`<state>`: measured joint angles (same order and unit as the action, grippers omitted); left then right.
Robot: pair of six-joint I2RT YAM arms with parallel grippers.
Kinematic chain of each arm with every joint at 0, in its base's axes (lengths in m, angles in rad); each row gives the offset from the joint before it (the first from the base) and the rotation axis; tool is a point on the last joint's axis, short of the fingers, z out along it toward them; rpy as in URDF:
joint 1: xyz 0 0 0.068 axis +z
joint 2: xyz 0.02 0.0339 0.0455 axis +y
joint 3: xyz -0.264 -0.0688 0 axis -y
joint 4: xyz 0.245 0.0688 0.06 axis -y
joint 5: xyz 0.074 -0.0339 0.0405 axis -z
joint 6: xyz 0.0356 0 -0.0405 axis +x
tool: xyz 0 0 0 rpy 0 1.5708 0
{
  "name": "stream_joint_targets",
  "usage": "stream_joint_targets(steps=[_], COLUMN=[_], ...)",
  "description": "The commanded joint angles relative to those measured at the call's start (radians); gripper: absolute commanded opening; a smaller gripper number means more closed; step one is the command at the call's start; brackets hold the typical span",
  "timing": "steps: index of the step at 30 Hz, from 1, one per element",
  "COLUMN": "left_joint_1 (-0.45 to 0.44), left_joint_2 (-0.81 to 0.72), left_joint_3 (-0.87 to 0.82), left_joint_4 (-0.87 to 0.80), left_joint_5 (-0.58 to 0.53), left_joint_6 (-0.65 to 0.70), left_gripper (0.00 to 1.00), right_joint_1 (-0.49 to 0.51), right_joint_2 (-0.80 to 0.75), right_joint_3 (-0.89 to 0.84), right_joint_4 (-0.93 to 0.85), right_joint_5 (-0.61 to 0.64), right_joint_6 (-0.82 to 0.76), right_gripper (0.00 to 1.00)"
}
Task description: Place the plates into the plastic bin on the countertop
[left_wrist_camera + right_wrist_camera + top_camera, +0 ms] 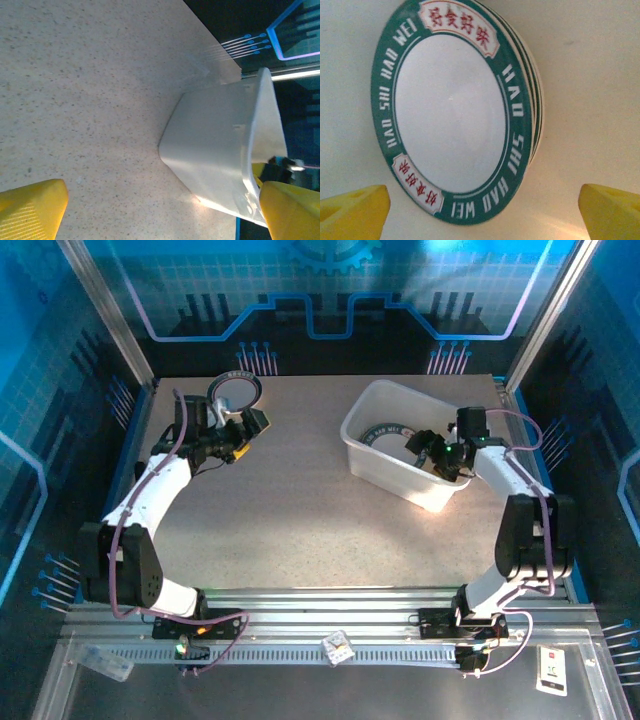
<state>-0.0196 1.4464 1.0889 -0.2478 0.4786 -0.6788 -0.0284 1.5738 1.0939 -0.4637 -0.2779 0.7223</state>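
A stack of plates (450, 110) with green lettered rims and white centres lies on the floor of the white plastic bin (425, 492), which stands at the back right of the countertop (300, 510). My right gripper (432, 450) reaches down inside the bin; in the right wrist view the right gripper (482, 215) is open just off the stack's near edge, with nothing between its yellow fingertips (352, 212). Another plate (237, 392) with a dark rim lies at the back left. My left gripper (252, 424) hovers open beside it, apart from it. The left wrist view faces the bin (215, 145).
Blue frame walls surround the countertop. The right arm's links (520, 500) stand beside the bin's right end. Bare speckled surface stretches between the two arms. A small card (337, 647) lies on the front rail.
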Motion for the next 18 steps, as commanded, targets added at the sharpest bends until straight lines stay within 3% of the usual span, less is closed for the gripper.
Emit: stream_joint_targets(steps=[1,9,18], left_joint_1=[0.016,0.058,0.105], left_joint_2=[-0.018,0.048,0.296], left_joint_3=[0.021,0.030,0.143], left_joint_4=[-0.066,-0.046,0.035], left_joint_5=[-0.074,-0.189,-0.251], left_joint_6=[0.011,-0.089,-0.148], left_gripper=[0.99,0.99,0.99], right_joint_1=[0.013,0.023,0.032], right_joint_2=[-0.077,-0.183,-0.267], right_joint_3=[0.029,0.049,0.118], right_joint_4=[-0.095,-0.189,-0.320], right_joint_5=[0.082,0.158,0.242], right_joint_6=[-0.024,-0.055,-0.124], right_gripper=[1.00,1.00,1.00])
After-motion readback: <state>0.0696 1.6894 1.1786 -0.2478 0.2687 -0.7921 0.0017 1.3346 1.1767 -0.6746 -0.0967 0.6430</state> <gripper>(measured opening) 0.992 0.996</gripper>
